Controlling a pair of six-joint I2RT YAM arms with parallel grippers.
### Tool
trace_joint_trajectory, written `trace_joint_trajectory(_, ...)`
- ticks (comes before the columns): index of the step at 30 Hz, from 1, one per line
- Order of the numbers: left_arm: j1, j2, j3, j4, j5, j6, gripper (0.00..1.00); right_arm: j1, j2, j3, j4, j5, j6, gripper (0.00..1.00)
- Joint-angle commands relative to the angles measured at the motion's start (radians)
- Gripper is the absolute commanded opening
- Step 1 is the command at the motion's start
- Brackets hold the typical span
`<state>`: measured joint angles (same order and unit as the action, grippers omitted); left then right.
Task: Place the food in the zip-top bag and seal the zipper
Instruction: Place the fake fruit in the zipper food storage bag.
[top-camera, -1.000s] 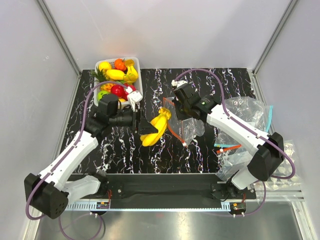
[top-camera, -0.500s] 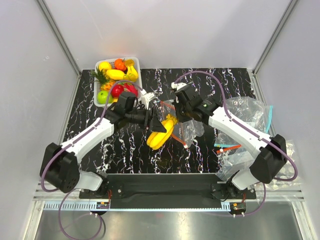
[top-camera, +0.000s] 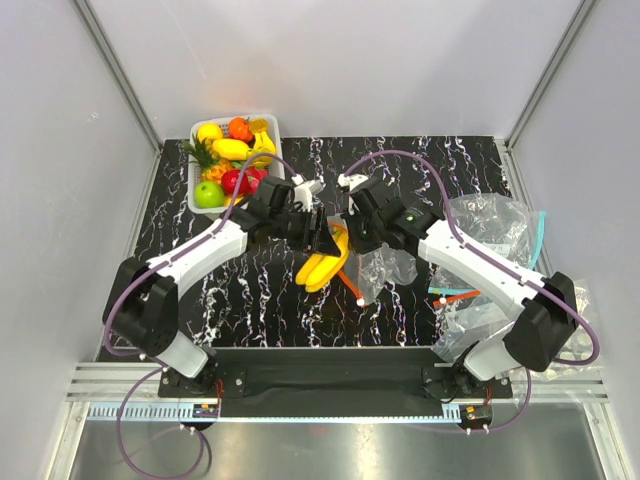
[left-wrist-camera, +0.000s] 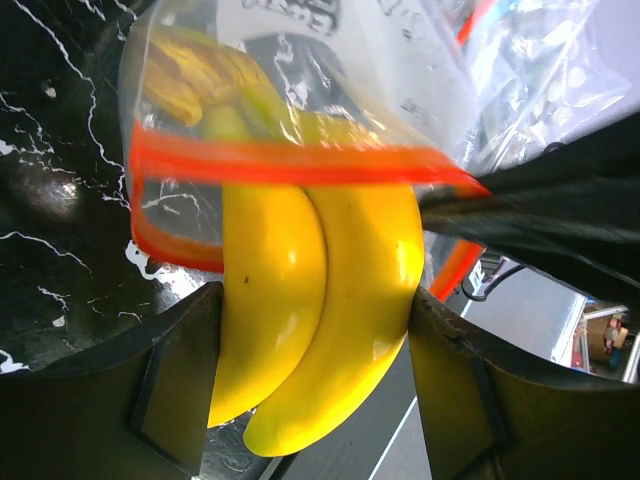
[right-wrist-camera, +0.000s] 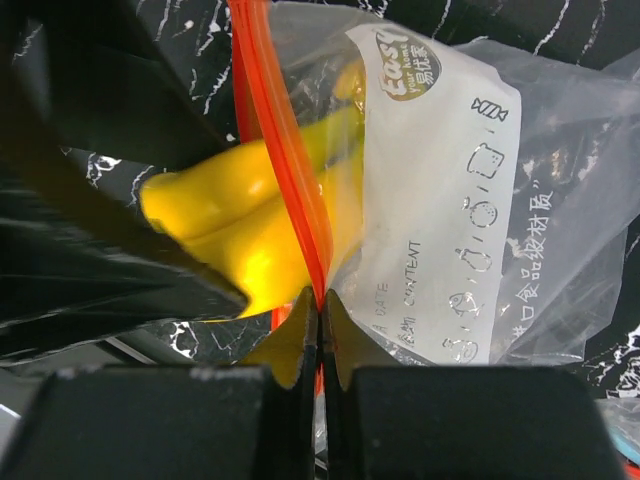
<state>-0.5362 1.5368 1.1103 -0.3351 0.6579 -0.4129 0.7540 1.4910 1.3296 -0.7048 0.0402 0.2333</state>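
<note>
With wide jaws the left gripper holds the glossy curved banana bunch; the right gripper pinches the orange-red zipper of the thin clear bag.

The banana fills the bag mouth, hemmed between left end effector and right end effector. Basket blocks the far-left corner, spare bags the right edge; bare tabletop lies near-left.

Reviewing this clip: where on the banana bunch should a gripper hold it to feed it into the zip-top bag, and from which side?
Grip the banana bunch on its end outside the zipper, jaws across both bananas' flanks, coming from the side opposite the mouth of the zip-top bag. The other end is already inside, so nothing blocks the push. The left gripper holds it so.
</note>
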Motion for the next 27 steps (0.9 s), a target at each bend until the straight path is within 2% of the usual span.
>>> trace_joint_trajectory(1,-0.018,0.013,0.011,0.083,0.003,-0.033,0.32,0.025,-0.041,0.005,0.047,-0.037,-0.011,0.00)
trace_joint_trajectory(11,-0.013,-0.010,-0.050,0.263,-0.055,-0.204,0.33,0.050,-0.060,-0.089,0.143,-0.105,0.069,0.00)
trace_joint_trajectory(15,-0.001,-0.001,-0.087,0.321,-0.046,-0.268,0.25,0.056,-0.061,-0.142,0.183,-0.102,0.104,0.00)
trace_joint_trajectory(19,0.002,-0.014,-0.145,0.369,-0.099,-0.346,0.27,0.061,-0.061,-0.187,0.226,-0.118,0.133,0.00)
trace_joint_trajectory(23,0.007,-0.041,-0.219,0.495,-0.158,-0.451,0.28,0.065,-0.055,-0.210,0.255,-0.114,0.164,0.00)
trace_joint_trajectory(27,0.016,-0.038,-0.199,0.466,-0.130,-0.474,0.29,0.074,-0.046,-0.213,0.243,-0.085,0.140,0.00)
